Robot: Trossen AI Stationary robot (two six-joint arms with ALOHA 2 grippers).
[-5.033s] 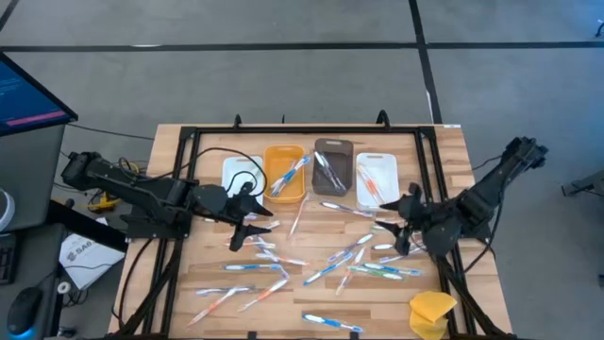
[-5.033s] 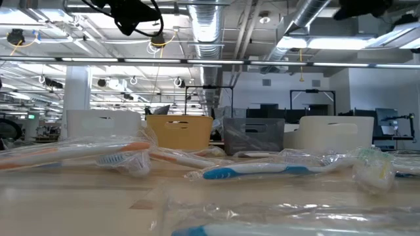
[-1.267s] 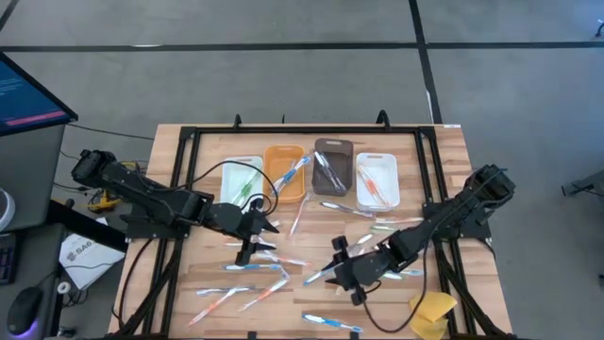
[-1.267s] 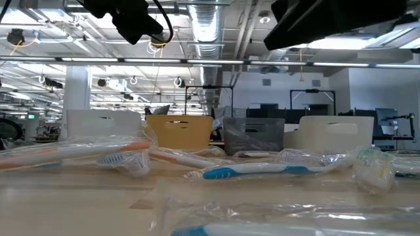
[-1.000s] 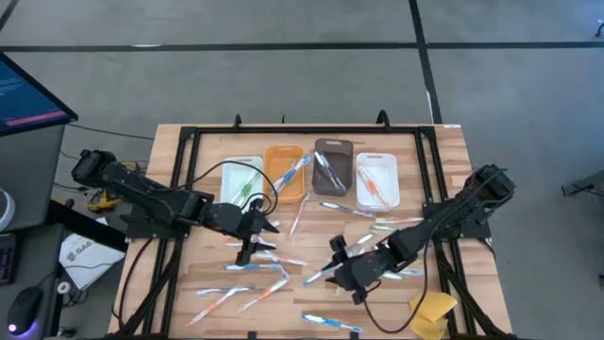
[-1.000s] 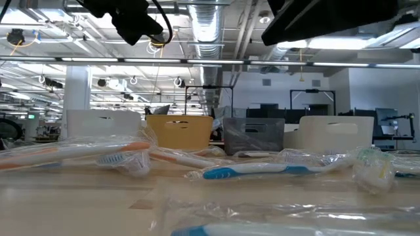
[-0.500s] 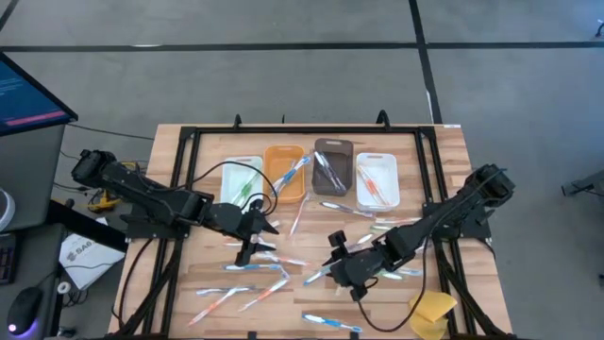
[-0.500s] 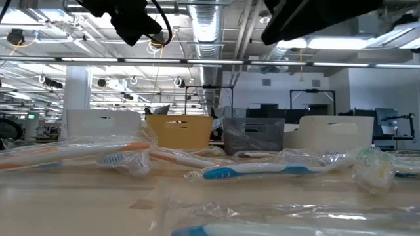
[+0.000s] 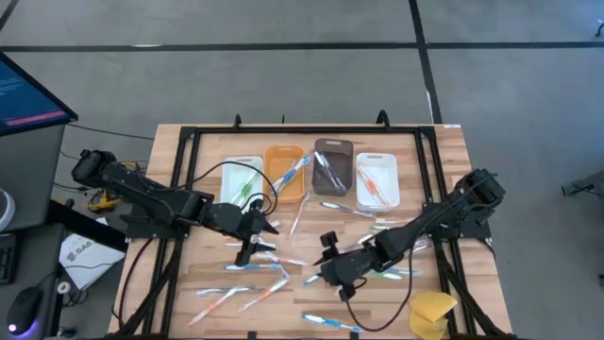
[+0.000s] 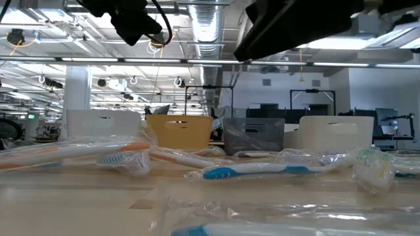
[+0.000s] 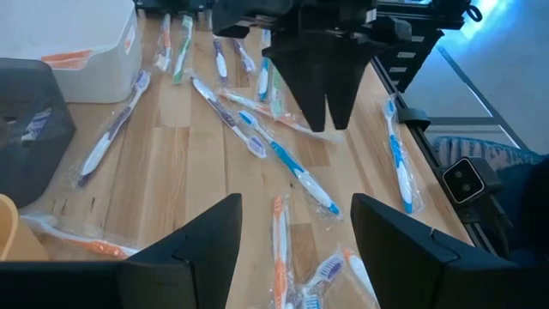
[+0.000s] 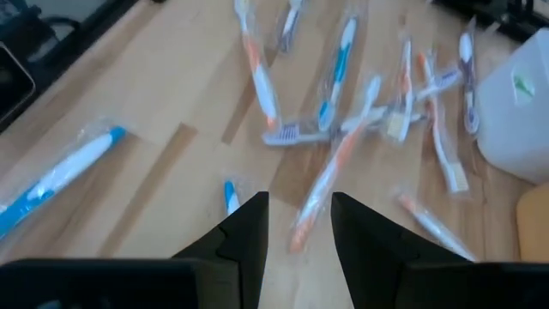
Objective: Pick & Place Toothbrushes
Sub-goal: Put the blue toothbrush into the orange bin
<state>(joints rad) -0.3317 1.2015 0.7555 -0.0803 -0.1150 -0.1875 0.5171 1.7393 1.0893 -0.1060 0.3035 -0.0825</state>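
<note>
In the lower middle of the overhead frame, the right gripper (image 9: 330, 266) hangs over the pale wooden slatted table (image 9: 444, 151) with its fingers partly apart; the orange-handled wrapped toothbrush (image 12: 230, 196) showing between them lies on the table beyond. The left gripper (image 9: 253, 236), left of centre, stands half open and empty. Plastic-wrapped toothbrushes (image 9: 247, 267) lie scattered across the lower half, some in the four small rectangular bins (image 9: 284, 172) above.
</note>
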